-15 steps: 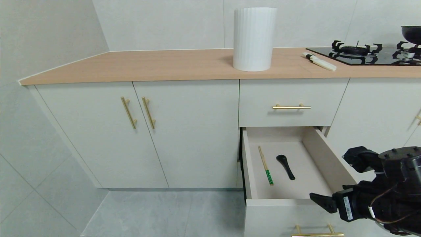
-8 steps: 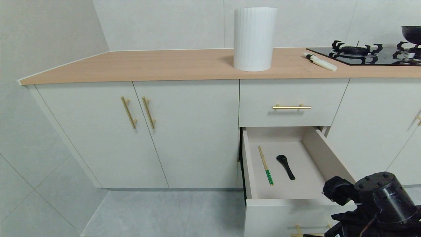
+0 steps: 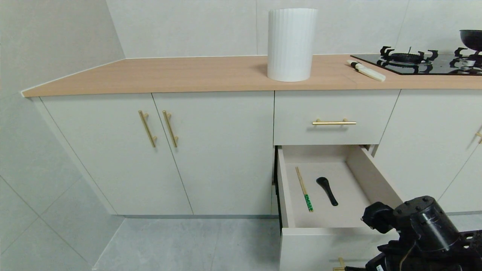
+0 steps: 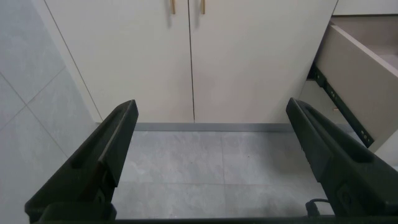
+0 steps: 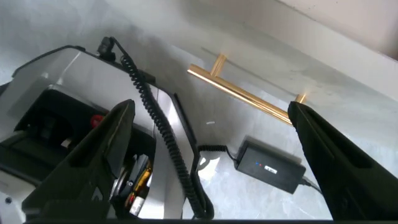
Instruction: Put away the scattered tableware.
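Note:
The lower drawer [image 3: 286,188] stands pulled out. Inside it lie a pair of wooden chopsticks with green ends [image 3: 304,189] and a black spoon [image 3: 327,190], side by side and apart. My right arm [image 3: 418,226] hangs low at the drawer's front right corner. My right gripper [image 5: 211,107] is open with nothing between its fingers and faces the drawer front's gold handle [image 5: 249,93]. My left gripper [image 4: 211,107] is open and empty, low over the floor in front of the cabinet doors, with the open drawer's side [image 4: 360,68] beside it.
On the wooden counter stand a tall white ribbed cylinder [image 3: 290,44], a knife [image 3: 366,70] and a black gas stove [image 3: 418,60] with a pan [image 3: 470,37]. The upper drawer [image 3: 333,122] is closed. Double cabinet doors [image 3: 158,128] are closed to the left.
My right arm has dropped from beside the drawer's front corner down to the drawer front, its gripper sinking to the head view's lower edge. The tableware in the drawer has not moved.

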